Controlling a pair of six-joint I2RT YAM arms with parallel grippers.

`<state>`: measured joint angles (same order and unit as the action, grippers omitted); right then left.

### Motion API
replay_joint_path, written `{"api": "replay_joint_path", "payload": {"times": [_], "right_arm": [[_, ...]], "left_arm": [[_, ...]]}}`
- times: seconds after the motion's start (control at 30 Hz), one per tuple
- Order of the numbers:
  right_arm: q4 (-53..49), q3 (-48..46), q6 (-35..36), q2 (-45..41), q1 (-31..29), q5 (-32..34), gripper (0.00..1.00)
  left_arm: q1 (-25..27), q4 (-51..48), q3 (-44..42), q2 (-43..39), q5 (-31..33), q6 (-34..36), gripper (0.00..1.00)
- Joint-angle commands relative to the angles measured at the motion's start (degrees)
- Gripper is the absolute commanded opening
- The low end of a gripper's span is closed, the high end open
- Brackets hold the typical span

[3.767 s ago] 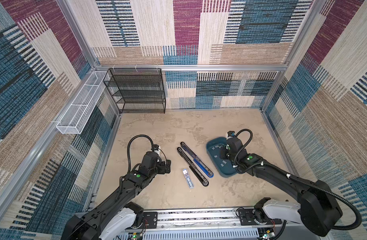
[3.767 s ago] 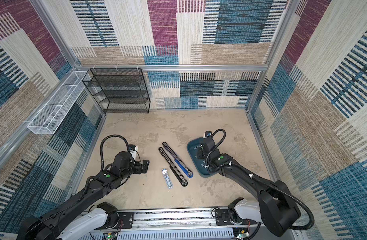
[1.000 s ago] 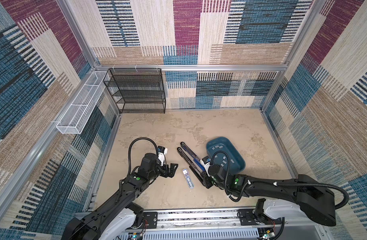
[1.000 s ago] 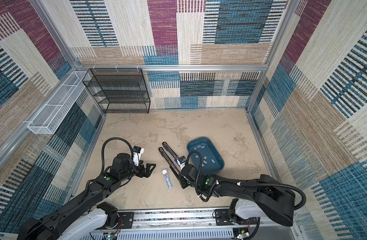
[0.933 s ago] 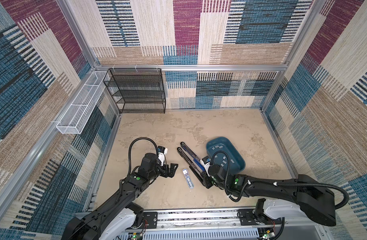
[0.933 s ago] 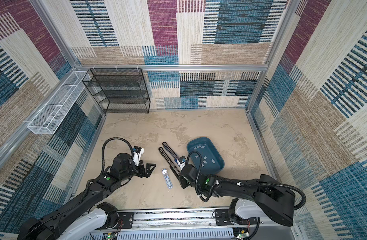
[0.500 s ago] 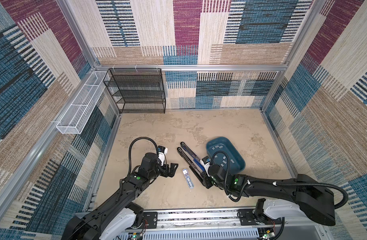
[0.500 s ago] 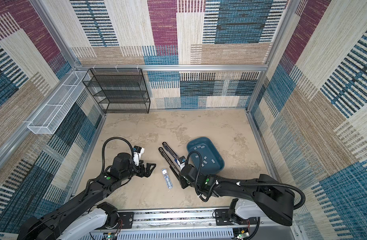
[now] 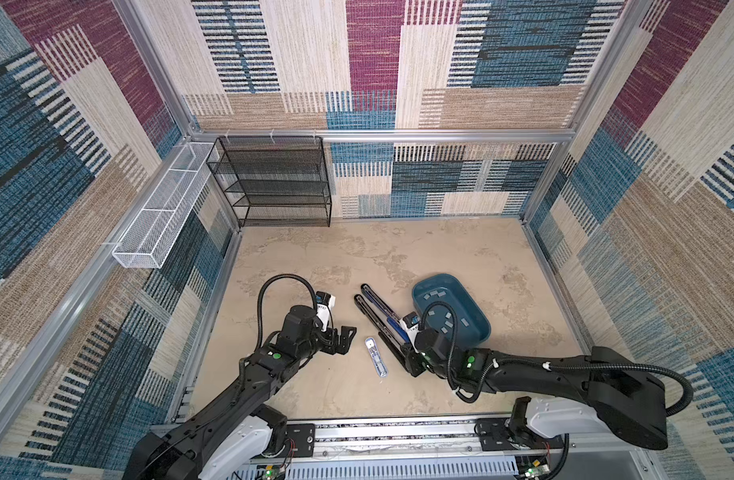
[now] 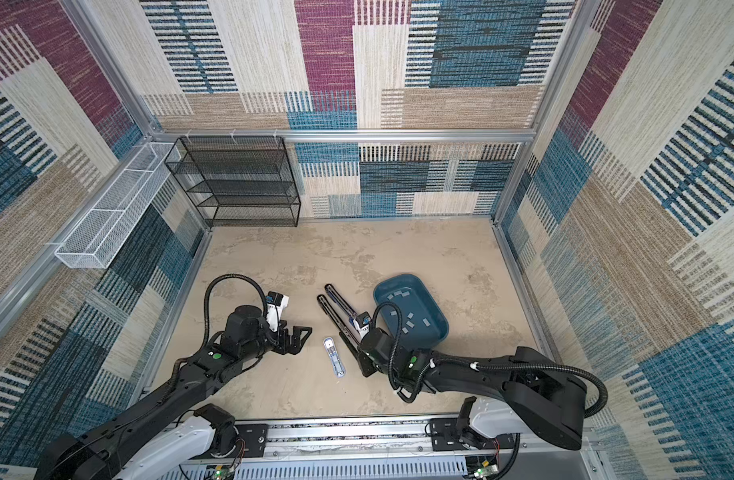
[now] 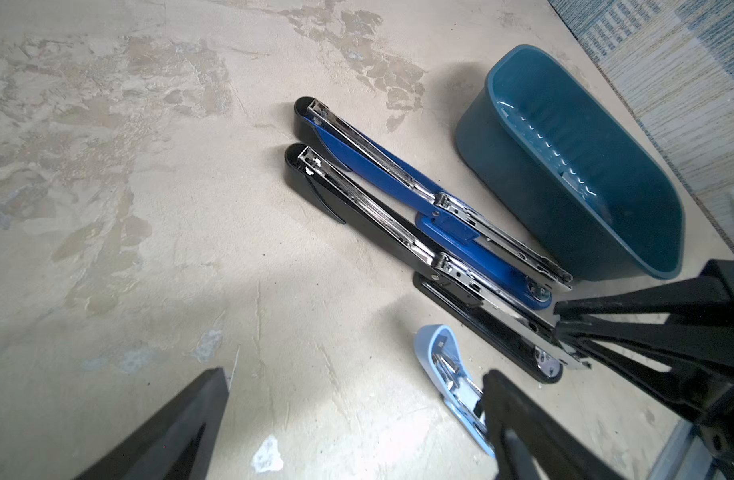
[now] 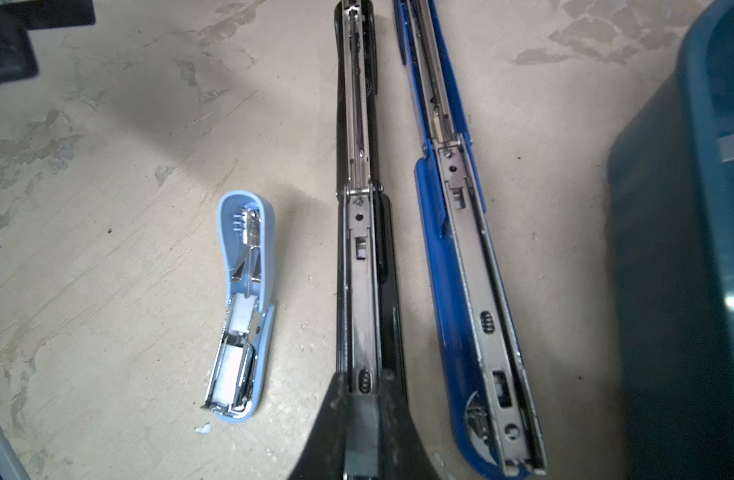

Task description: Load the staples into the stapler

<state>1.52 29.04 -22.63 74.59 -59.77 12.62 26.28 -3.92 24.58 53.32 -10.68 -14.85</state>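
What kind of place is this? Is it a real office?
Probably a robot practice booth, not an office. Carpet-patch walls on a metal frame box in one small table, and two robot arms sit on a rail at its front.

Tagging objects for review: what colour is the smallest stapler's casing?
The smallest stapler is light blue, seen best in the right wrist view.

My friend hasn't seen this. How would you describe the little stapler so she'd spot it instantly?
Find the teal tub; a blue stapler and a black stapler lie opened flat beside it. Beyond the black one, away from the tub, lies the small stapler. It alone is pale blue and far shorter than both.
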Motion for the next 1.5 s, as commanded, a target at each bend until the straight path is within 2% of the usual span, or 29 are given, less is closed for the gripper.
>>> {"api": "replay_joint_path", "payload": {"times": [0.0,0.83,1.47], "right_arm": [[0.9,0.2,0.1,-0.5,0.0,0.9,0.15],[0.2,0.8,-0.2,1.2,0.0,1.4,0.15],[-4.8,-0.7,-5.7,-2.0,-0.1,-0.7,0.15]], "left_arm": [[-0.1,1.4,0.2,-0.2,-0.2,1.0,0.99],[0.0,1.4,0.2,-0.3,-0.4,1.0,0.99],[0.0,1.4,0.2,-0.3,-0.3,1.0,0.99]]}}
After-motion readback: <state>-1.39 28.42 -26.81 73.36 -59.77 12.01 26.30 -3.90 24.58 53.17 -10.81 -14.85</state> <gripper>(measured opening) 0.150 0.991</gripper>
